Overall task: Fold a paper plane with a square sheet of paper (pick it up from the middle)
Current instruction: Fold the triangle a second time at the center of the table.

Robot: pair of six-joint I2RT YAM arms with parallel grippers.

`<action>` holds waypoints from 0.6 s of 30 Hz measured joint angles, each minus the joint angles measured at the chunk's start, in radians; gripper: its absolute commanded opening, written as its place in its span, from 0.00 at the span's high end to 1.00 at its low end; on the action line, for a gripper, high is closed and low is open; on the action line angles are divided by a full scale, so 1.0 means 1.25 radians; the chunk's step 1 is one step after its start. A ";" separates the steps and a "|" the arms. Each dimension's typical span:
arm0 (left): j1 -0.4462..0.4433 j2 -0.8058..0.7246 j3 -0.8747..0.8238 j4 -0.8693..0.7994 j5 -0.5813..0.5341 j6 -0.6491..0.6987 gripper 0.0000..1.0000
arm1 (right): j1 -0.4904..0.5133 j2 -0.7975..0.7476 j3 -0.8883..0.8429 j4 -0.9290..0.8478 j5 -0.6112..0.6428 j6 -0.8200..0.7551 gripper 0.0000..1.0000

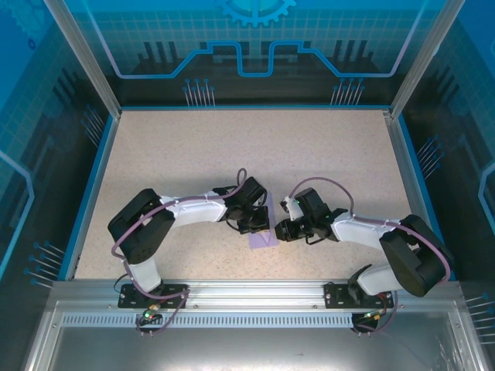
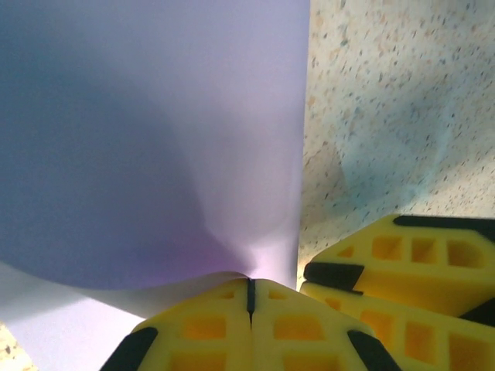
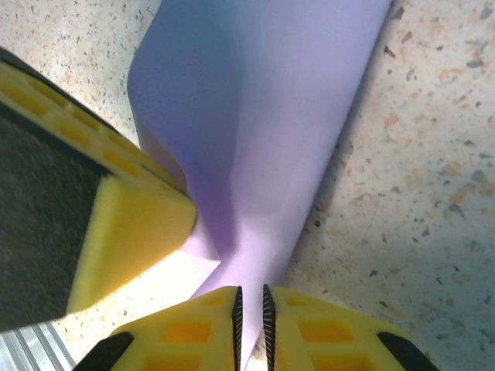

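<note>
Both pincers (image 1: 272, 228) at paper's (image 1: 263, 239) edges

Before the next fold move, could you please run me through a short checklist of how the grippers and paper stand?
1. left gripper shut on the square sheet of paper: ok.
2. right gripper pinching the sheet's edge: cannot tell; its fingers stand a slit apart.
3. Both grippers meet at the sheet, top view: ok.
4. Sheet untorn: ok where visible.
5. Fold crisp: not ok, the paper curves.
6. table around the sheet bare: ok.

No text, label, brand or number can be read on anything here.
</note>
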 measured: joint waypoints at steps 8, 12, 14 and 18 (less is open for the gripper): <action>0.004 0.016 0.003 0.034 -0.013 -0.026 1.00 | 0.000 -0.003 -0.022 0.000 -0.007 0.002 0.86; 0.004 0.028 0.003 0.047 -0.014 -0.035 1.00 | 0.000 -0.007 -0.022 -0.001 -0.010 0.002 0.86; 0.004 0.029 0.003 0.049 -0.018 -0.035 1.00 | 0.000 -0.009 -0.023 -0.001 -0.012 0.002 0.86; 0.005 0.033 0.003 0.058 -0.027 -0.037 1.00 | 0.002 -0.009 -0.028 -0.002 -0.012 0.002 0.86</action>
